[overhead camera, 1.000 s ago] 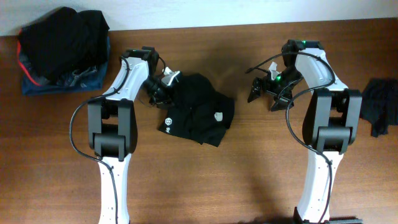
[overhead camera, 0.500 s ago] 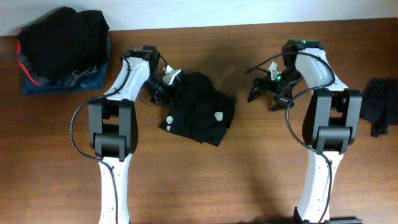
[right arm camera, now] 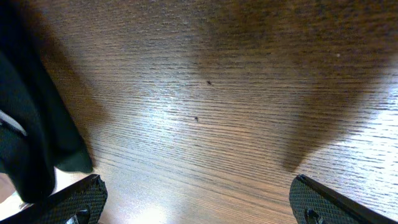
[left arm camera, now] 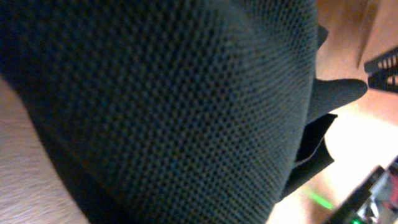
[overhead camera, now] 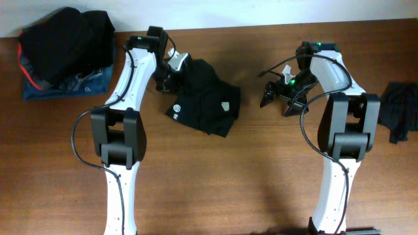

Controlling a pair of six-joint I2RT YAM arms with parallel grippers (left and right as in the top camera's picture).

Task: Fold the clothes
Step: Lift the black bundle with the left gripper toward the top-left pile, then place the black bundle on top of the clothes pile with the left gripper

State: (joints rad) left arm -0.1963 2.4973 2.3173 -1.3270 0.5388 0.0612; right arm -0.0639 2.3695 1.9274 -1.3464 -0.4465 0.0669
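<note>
The black T-shirt (overhead camera: 204,103) lies crumpled on the wooden table (overhead camera: 215,183), its small white round logo (overhead camera: 176,109) facing up near its left edge. My left gripper (overhead camera: 171,70) is at the shirt's upper left corner and grips the fabric. In the left wrist view the black mesh cloth (left arm camera: 161,106) fills the frame and hides the jaws. My right gripper (overhead camera: 275,96) is open and empty over bare wood to the right of the shirt. In the right wrist view its fingers (right arm camera: 199,205) are spread wide, and the shirt's edge (right arm camera: 28,130) shows at the left.
A pile of dark clothes (overhead camera: 62,46) sits on a blue garment at the back left corner. Another dark cloth (overhead camera: 398,111) lies at the right edge. The wall edge runs along the back of the table.
My left gripper has moved toward the back of the table and pulled the T-shirt up and slightly left with it. The right arm has not moved.
</note>
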